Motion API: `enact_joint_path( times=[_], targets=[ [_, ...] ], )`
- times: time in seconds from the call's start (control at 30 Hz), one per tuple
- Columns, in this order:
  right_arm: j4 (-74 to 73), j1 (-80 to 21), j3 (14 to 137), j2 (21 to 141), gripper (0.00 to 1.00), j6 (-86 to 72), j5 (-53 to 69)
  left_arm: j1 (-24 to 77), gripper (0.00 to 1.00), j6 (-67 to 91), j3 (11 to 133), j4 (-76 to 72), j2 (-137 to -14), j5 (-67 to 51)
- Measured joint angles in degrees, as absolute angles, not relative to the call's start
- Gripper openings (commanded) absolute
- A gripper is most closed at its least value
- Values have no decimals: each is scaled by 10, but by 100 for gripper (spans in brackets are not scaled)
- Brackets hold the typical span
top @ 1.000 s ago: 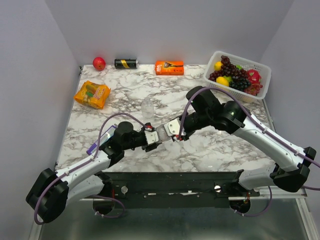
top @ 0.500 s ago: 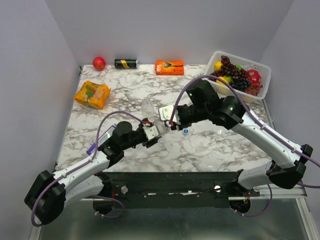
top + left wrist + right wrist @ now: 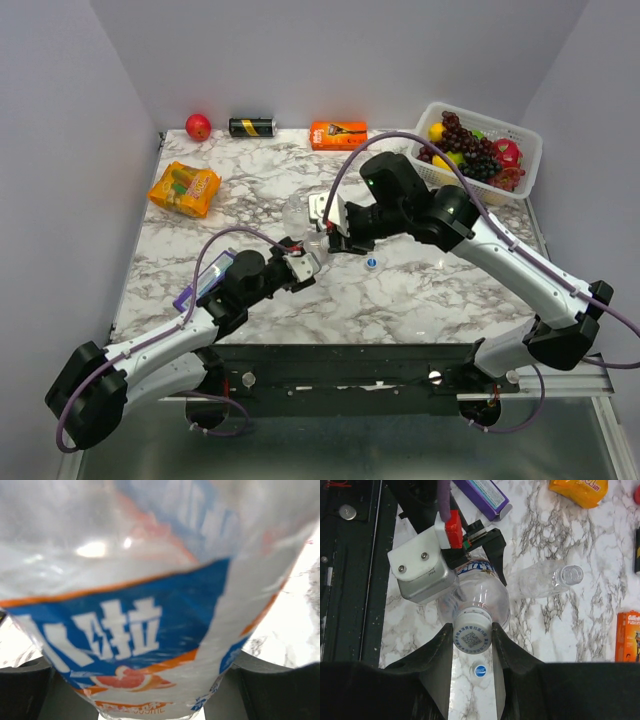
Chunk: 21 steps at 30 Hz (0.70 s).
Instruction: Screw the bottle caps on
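Note:
My left gripper (image 3: 302,264) is shut on a clear bottle (image 3: 150,605) with a blue, white and orange label, which fills the left wrist view. In the right wrist view this bottle (image 3: 485,597) points its neck at the camera. A whitish cap (image 3: 472,638) sits on its neck. My right gripper (image 3: 472,645) is shut on that cap, one finger on each side; it also shows in the top view (image 3: 330,238). A bluish cap (image 3: 480,670) lies on the marble below, also seen from the top (image 3: 371,264). A second clear bottle (image 3: 545,580) stands uncapped.
A white fruit basket (image 3: 525,150) stands at the back right. An orange box (image 3: 338,134), a black-and-yellow can (image 3: 252,127) and a red apple (image 3: 198,126) line the back edge. An orange snack bag (image 3: 185,188) and a purple box (image 3: 200,282) lie on the left.
My right gripper has moved back and left, uncovering the bluish cap on the marble. The left gripper has followed, keeping the bottle's neck at the right fingers.

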State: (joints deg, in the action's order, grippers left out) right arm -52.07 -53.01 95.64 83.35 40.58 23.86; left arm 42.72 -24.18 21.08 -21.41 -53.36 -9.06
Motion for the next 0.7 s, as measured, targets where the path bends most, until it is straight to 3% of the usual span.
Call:
enact_joint_path(
  times=[0.7],
  targets=[
    [-505, -471, 955, 885, 1, 26, 215, 455, 0, -305, 211, -190, -549, 65]
  ],
)
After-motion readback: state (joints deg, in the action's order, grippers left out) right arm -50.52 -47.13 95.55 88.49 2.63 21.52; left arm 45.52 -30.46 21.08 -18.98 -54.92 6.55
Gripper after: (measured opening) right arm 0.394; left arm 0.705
